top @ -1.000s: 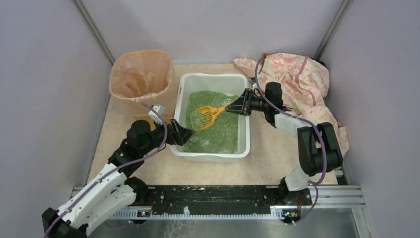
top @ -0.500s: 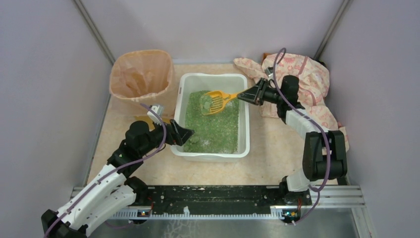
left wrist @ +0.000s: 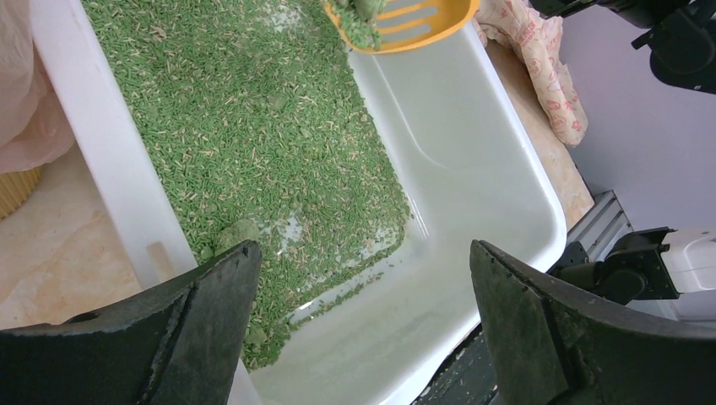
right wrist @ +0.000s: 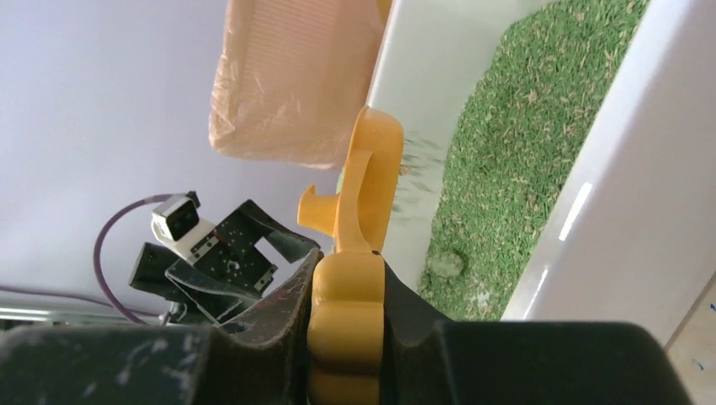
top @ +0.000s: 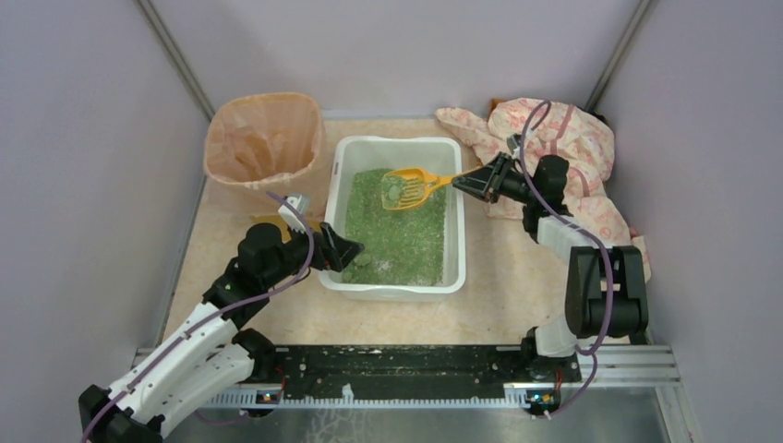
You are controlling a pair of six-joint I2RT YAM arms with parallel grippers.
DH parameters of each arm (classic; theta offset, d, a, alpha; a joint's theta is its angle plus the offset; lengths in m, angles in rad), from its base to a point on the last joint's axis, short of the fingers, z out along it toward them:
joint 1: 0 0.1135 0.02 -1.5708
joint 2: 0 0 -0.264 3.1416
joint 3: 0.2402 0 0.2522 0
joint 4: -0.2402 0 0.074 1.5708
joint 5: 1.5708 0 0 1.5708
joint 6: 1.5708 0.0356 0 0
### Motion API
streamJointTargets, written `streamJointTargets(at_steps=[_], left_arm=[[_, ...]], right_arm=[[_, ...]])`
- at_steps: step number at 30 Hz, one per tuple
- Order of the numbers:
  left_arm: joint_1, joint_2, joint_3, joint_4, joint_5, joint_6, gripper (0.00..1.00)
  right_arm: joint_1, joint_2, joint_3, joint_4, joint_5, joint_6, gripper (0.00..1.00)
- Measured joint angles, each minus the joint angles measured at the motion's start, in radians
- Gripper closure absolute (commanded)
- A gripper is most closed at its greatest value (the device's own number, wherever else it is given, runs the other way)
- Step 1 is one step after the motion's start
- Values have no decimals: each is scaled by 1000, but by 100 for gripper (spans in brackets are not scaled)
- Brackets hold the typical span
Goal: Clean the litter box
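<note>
The litter box is a white tub with green litter heaped toward its left side. My right gripper is shut on the handle of the orange-yellow slotted scoop, which is held above the far part of the box with a green clump in it. In the right wrist view the handle sits clamped between the fingers. My left gripper is open and empty at the box's near left corner. In the left wrist view it spans the litter's edge and the tub's white side wall, with a green clump by its left finger.
A squarish bin lined with a peach bag stands left of the box. A pink floral cloth lies at the back right, behind my right arm. A small yellow ribbed object sits left of the box. Purple walls close in three sides.
My right gripper has drawn back to the right and lifted the scoop out of the middle of the litter toward the far right, with a clump in it. My left arm has barely moved.
</note>
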Motion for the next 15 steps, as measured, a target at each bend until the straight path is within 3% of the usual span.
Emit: streamJointTargets(at_steps=[9, 15], left_arm=[[0, 21, 11, 2, 6, 0, 1], [0, 55, 36, 4, 21, -3, 1]], right_arm=[[-34, 174, -108, 587, -21, 415, 100], [-58, 181, -109, 689, -42, 491, 100]])
